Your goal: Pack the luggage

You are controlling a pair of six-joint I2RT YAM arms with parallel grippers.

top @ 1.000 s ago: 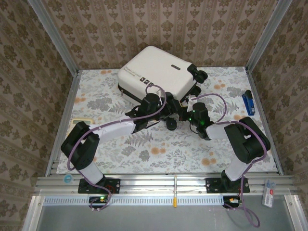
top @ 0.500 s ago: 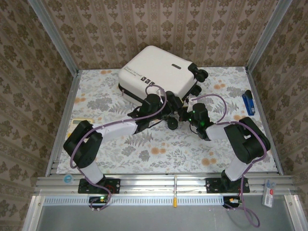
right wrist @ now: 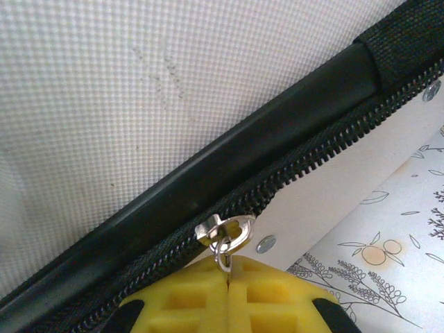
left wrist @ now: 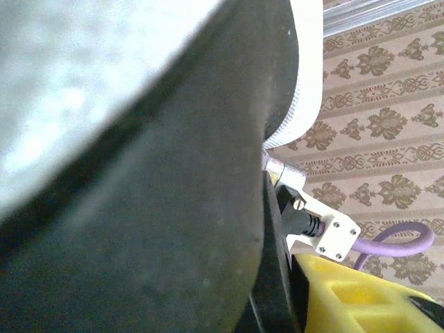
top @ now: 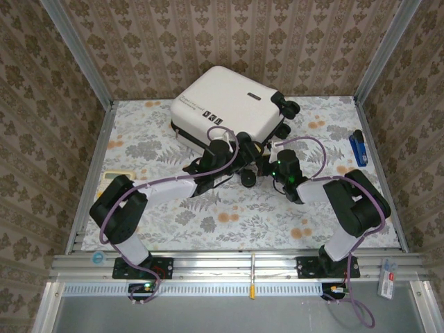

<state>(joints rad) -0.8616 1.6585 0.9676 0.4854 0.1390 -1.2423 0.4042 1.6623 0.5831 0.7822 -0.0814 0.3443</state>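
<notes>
Tool right: pinching zipper pull of luggage | tool left: grip unclear

Soft, even light falls from above in the overhead view, which is sharp throughout. The arms leave only faint shadows on the table, and the pale top of the luggage is bright, almost washed out. The left wrist view is mostly a dim, close blur, with the wallpaper behind in focus. The right wrist view is bright and crisp at the zipper pull, while the right end effector looks slightly soft.
</notes>
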